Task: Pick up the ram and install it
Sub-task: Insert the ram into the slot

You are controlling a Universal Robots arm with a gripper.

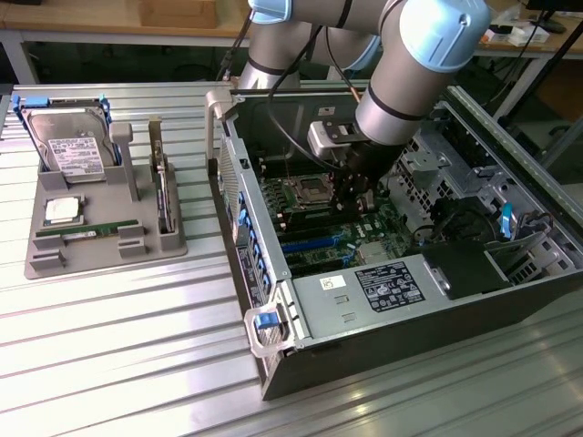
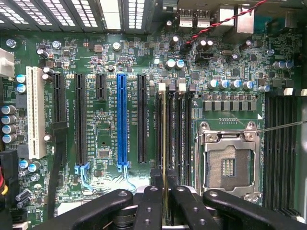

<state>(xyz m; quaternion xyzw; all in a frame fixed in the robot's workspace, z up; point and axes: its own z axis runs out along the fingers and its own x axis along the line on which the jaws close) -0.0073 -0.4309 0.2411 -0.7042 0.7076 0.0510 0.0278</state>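
The ram (image 2: 164,139) shows edge-on as a thin gold-green line, held upright between my black fingers (image 2: 149,203). My gripper (image 2: 166,199) is shut on it. The stick runs along one of the black memory slots (image 2: 178,129) beside the open processor socket (image 2: 229,160), in line with a white-latched slot. I cannot tell whether its edge sits in the slot or hovers just above. In the exterior view my gripper (image 1: 357,189) reaches down inside the open computer case (image 1: 364,300), over the motherboard (image 1: 319,228).
A grey parts holder (image 1: 100,250) at the exterior view's left carries a hard drive (image 1: 68,146), a silver processor (image 1: 62,209), a flat green stick (image 1: 86,233) and an upright card (image 1: 164,196). Expansion slots, one blue (image 2: 122,120), lie beside the memory slots. Case walls and drive cages (image 1: 474,191) surround the gripper.
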